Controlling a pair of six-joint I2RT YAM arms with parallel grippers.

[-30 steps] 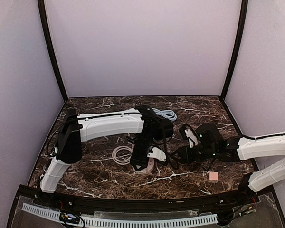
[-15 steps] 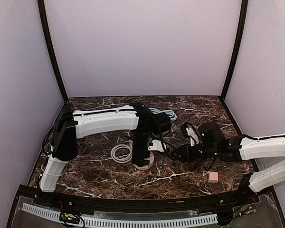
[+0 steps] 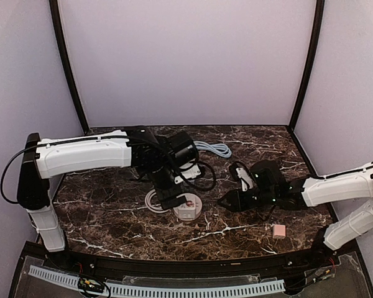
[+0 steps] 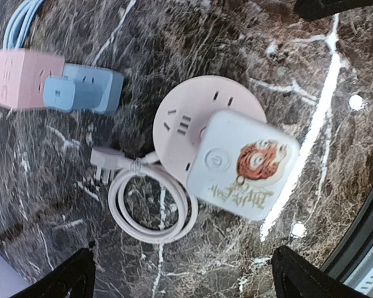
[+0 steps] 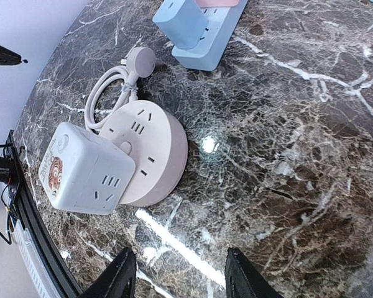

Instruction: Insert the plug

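Top view: the left gripper [image 3: 173, 198] hangs over the plug [image 3: 186, 208], front-middle of the tabletop [image 3: 112, 231]. The right gripper [image 3: 226, 202] sits low, just right of it and apart. A pink cube [image 3: 278, 231] lies near the front right corner, and bare marble stretches front left.

Left wrist: fingers [image 4: 62, 282] spread wide, holding nothing. The plug, a rounded white block with a cartoon sticker, sits on the round pale-pink socket [image 4: 196, 115], overhanging its rim. A coiled white cord [image 4: 152, 211] touches the socket, with a blue strip [image 4: 90, 90] beyond.

Right wrist: fingertips [image 5: 121, 276] partway apart, empty, over glossy veined marble.
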